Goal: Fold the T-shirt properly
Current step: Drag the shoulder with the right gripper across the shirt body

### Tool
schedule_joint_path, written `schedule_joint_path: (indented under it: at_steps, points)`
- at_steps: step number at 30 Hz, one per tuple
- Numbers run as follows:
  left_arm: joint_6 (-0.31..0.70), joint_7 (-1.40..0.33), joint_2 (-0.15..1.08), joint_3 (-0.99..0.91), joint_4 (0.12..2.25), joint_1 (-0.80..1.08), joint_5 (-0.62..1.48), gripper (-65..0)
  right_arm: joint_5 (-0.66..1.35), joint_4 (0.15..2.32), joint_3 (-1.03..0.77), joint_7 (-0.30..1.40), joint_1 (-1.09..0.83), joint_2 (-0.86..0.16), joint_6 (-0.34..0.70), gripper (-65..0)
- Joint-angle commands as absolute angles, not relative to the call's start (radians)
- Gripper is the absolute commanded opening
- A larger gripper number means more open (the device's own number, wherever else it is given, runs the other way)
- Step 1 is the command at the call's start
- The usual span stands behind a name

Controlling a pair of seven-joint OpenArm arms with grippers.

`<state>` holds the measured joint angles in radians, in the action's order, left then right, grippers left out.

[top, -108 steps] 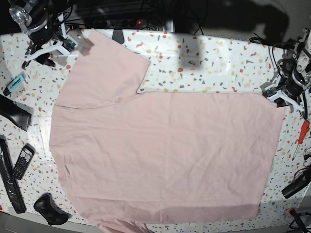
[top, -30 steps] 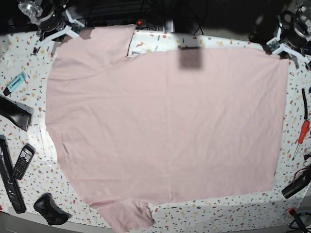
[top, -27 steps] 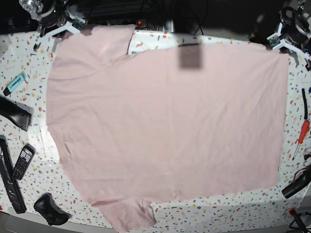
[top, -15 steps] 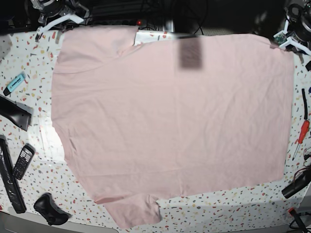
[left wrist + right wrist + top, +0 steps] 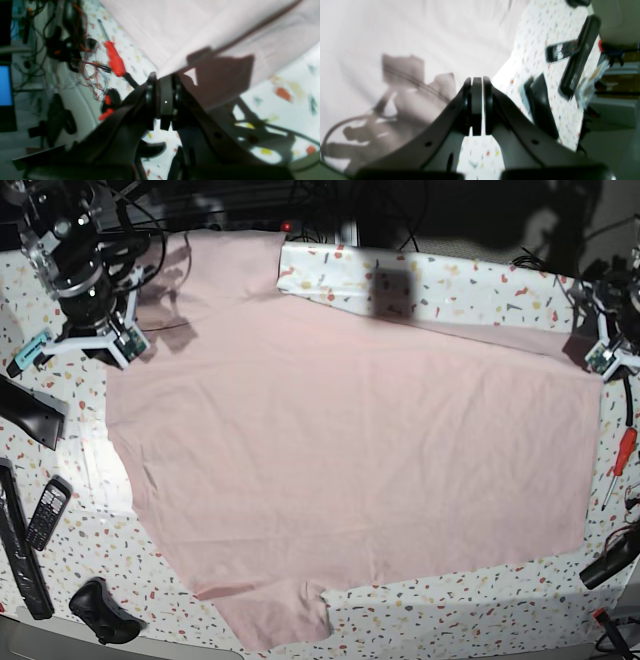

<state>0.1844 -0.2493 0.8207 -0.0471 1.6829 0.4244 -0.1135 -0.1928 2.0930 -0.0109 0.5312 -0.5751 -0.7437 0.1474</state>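
The T-shirt [image 5: 350, 450] is pale pink and lies plain side up over most of the speckled table [image 5: 470, 290]. One sleeve reaches the far left and another the front edge. In the base view my left gripper [image 5: 600, 370] is at the shirt's right far corner. In the left wrist view the left gripper [image 5: 162, 76] is shut, and the T-shirt [image 5: 200, 30] has its edge running into the tips. My right gripper [image 5: 118, 358] is at the shirt's left edge. In the right wrist view the right gripper [image 5: 477, 78] is shut where the T-shirt [image 5: 407, 37] ends.
A red screwdriver [image 5: 622, 455] lies right of the shirt, above a black tool [image 5: 610, 560]. On the left are a teal marker [image 5: 30, 350], a black wedge [image 5: 30, 415], a phone [image 5: 45, 515], a long black bar [image 5: 20, 550] and a black lump [image 5: 100, 610]. Cables crowd the back edge.
My left gripper has lifted the shirt's right far corner, and my right gripper has come toward the front and shut. The far hem now slants, and bare table shows behind it.
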Motion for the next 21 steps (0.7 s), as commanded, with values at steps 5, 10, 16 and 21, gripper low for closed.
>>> schedule_joint_path:
  at_steps: [5, 10, 16, 21]
  points:
    - [0.157, -0.242, 0.788, -0.059, 1.642, 0.321, -0.122, -65.0, -0.191, 2.037, -0.018, 0.507, -0.437, -0.695, 0.136, -65.0]
    - [0.157, -0.213, 0.745, -0.059, 1.512, 0.230, -0.121, -65.0, -0.144, 1.963, -0.018, 0.485, -0.313, -0.632, 0.163, -65.0]
    - [0.158, -0.169, 0.737, -0.059, 1.464, 0.196, -0.119, -65.0, -0.123, 1.892, -0.018, 0.486, -0.199, -0.567, 0.237, -65.0]
    - [0.159, -0.142, 0.735, -0.059, 1.464, 0.179, -0.118, -65.0, -0.123, 1.892, -0.019, 0.493, -0.191, -0.559, 0.239, -65.0]
